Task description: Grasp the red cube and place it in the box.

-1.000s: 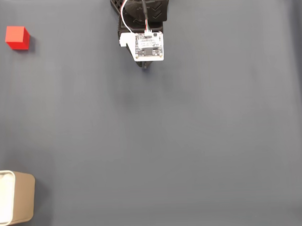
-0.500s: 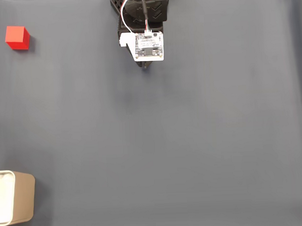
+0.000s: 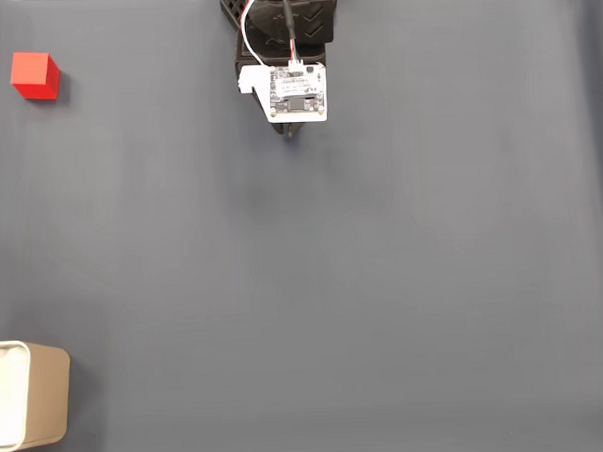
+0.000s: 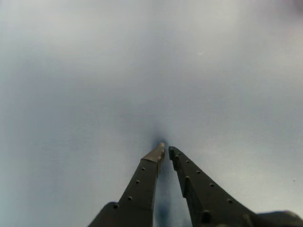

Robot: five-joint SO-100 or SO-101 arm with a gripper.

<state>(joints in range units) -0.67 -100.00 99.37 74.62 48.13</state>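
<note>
While my arm (image 3: 286, 46) sits folded at the top middle of the fixed view, my gripper (image 4: 165, 148) points down at bare grey mat (image 3: 384, 282). Seen from the wrist view, the two dark fingers meet almost at their tips with only a thin gap between them, so I am clenched and hold nothing.

At the upper left of the fixed view, the red cube (image 3: 34, 75) rests on the mat, well apart from my arm. Far below it, at the lower left edge and partly cut off by the frame, stands the box (image 3: 27, 394), white inside with a beige-grey side.

As I judge it, the task has not started. The main risk is reaching for the cube with my fingers closed: they would knock it away rather than straddle it. The cube also lies close to the mat's left edge, so a push could send it off. A long sideways swing might leave me misaligned with its faces.

From the fixed view I get the layout of cube, box and arm, but my fingertips are hidden under a white circuit board (image 3: 297, 92). From the wrist view I get the fingers clearly, against plain blurred mat.
</note>
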